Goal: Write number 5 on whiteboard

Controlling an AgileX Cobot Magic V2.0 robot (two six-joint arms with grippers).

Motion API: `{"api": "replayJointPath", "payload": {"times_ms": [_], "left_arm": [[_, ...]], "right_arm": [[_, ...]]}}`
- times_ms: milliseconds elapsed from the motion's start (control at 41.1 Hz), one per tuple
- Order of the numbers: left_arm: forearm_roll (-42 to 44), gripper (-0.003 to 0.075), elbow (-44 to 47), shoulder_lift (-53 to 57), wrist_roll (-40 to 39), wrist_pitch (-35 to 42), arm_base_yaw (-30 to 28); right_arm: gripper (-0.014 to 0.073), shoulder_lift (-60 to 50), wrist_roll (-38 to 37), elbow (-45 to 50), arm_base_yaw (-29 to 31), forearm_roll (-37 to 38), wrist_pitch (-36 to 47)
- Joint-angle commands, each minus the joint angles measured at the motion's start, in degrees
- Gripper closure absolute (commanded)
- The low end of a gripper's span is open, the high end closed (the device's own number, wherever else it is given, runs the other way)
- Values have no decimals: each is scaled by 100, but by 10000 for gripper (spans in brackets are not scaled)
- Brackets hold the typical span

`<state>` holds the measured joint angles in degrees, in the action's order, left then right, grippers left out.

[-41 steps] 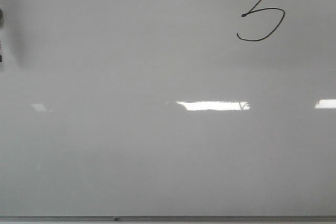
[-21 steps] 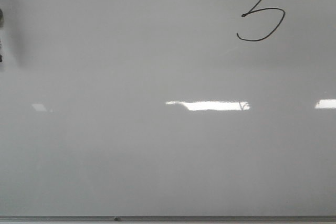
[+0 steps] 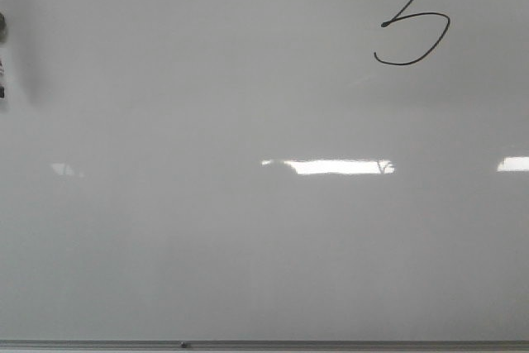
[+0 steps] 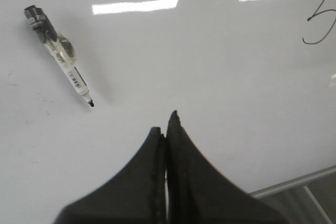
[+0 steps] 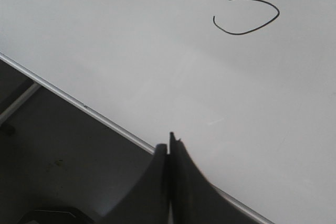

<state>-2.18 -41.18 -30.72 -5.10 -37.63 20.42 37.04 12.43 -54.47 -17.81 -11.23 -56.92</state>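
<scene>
A hand-drawn number 5 [image 3: 413, 26] sits in black marker near the whiteboard's [image 3: 248, 245] upper right corner in the front view, its slanted stem and rounded belly joined, its short top bar slightly detached to the right. The glossy, pale grey board fills almost the whole front view, with its thin grey metal frame edge [image 3: 264, 344] running along the near side, well apart from the digit. Bright rectangular light reflections [image 3: 331, 166] streak the board's middle, below the 5.

In the left wrist view, a whiteboard marker [image 4: 59, 54] lies flat on the board, uncapped, its black tip on the surface, well apart from the digit, which is cut off at that picture's edge. The left gripper [image 4: 165, 129] hangs over the board with its two dark fingers pressed together and nothing between them, near the marker's tip but not touching it.

In the right wrist view, the right gripper [image 5: 169, 145] hovers at the board's frame edge, fingers likewise closed on nothing, with the whole 5 [image 5: 252, 11] visible further up the board. A dark floor [image 5: 58, 150] shows beyond the frame. No container appears in any view.
</scene>
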Motion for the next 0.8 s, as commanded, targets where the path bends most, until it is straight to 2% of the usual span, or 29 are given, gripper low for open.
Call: {"api": "replayJointPath", "payload": {"times_ms": [0, 365, 535, 779], "left_arm": [[-522, 740, 427, 448, 803, 1143, -474], [-552, 741, 2600, 2262, 948, 3030, -2011], [-552, 741, 3408, 2678, 948, 3909, -2243], [-552, 741, 3908, 3125, 948, 4051, -2229]], "right_arm": [[662, -2, 3, -126, 30, -31, 362], [662, -2, 3, -126, 30, -31, 362], [662, -2, 3, -126, 30, -31, 362], [662, -2, 3, -126, 30, -31, 362]]}}
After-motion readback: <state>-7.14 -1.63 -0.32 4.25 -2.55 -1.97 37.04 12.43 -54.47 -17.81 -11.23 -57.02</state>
